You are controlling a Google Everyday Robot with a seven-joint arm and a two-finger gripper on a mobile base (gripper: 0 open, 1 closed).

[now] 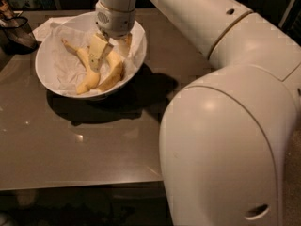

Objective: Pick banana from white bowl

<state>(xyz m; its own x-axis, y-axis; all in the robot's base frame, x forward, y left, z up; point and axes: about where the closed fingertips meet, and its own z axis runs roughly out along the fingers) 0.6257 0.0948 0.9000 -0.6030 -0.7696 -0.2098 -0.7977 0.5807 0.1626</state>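
Observation:
The white bowl (49,81), lined with crumpled white paper, stands on the brown table at the upper left. Two bananas lie in it. The plumper, curved banana (114,73) lies on the right. A slimmer banana (85,69) with a long thin stem lies left of it. My gripper (112,48) hangs down into the bowl from above. Its fingers stand apart, one pale finger (99,53) resting between the two bananas and the other (125,41) near the bowl's right wall. They straddle the upper end of the plumper banana, which is partly hidden.
A small dark mesh basket (18,32) stands at the table's far left, beside the bowl. My large white arm (225,140) fills the right half of the view and hides the table there. The table's front edge (80,187) runs along the bottom.

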